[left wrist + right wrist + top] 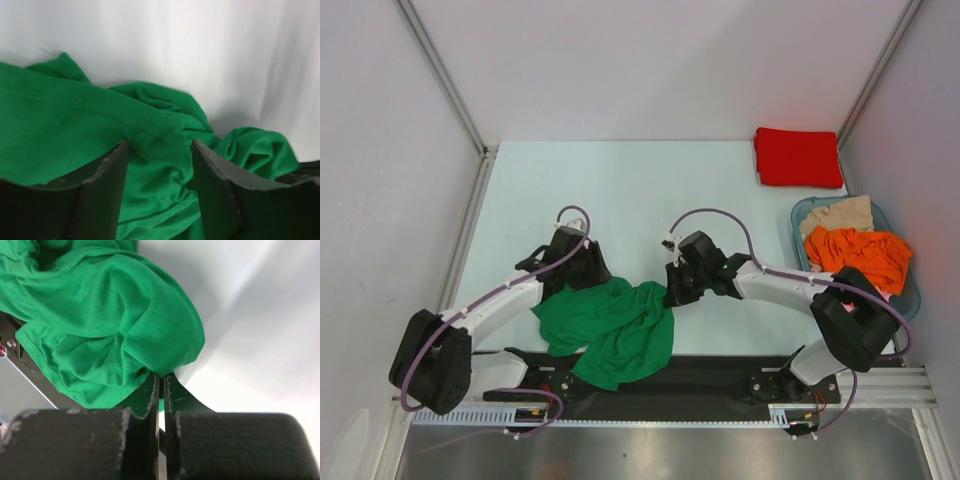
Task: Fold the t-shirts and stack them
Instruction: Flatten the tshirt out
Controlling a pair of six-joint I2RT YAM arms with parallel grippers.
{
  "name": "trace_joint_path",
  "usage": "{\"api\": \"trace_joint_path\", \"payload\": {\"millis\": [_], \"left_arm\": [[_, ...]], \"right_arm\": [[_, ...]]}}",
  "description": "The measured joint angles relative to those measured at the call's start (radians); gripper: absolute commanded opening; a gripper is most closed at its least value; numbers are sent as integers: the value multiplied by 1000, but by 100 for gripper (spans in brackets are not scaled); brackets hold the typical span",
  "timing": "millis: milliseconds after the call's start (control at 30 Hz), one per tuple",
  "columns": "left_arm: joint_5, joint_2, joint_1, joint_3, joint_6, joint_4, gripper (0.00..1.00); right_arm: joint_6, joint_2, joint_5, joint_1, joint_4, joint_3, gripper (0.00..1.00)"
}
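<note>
The green t-shirt point(615, 325) lies crumpled on the table near the front edge, between the two arms. My left gripper point(582, 272) sits at its upper left edge; in the left wrist view point(160, 145) the jaws stand open with green cloth point(75, 125) bunched between them. My right gripper point(672, 294) is at the shirt's right edge; in the right wrist view point(161, 376) the jaws are closed on a fold of the green shirt point(110, 320). A folded red t-shirt point(798, 157) lies at the back right.
A blue basket point(910, 300) at the right holds an orange garment point(857, 254), a beige one point(837, 214) and a bit of pink. White walls enclose the table on three sides. A black rail point(720, 372) runs along the front edge.
</note>
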Motion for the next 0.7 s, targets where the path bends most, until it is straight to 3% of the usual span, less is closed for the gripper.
{"api": "trace_joint_path", "payload": {"millis": [100, 233, 333, 500, 700], "left_arm": [[3, 50, -2, -13, 4, 9, 52], [0, 82, -2, -19, 13, 15, 13], [-26, 83, -2, -2, 37, -5, 0], [-116, 78, 13, 170, 113, -103, 0], [-174, 79, 109, 536, 235, -152, 0]], "right_arm": [[-1, -15, 6, -3, -7, 0, 0], [-8, -40, 6, -22, -14, 0, 0], [-22, -45, 12, -63, -33, 4, 0], [-49, -29, 48, -186, -114, 89, 0], [-134, 75, 122, -346, -266, 476, 0]]}}
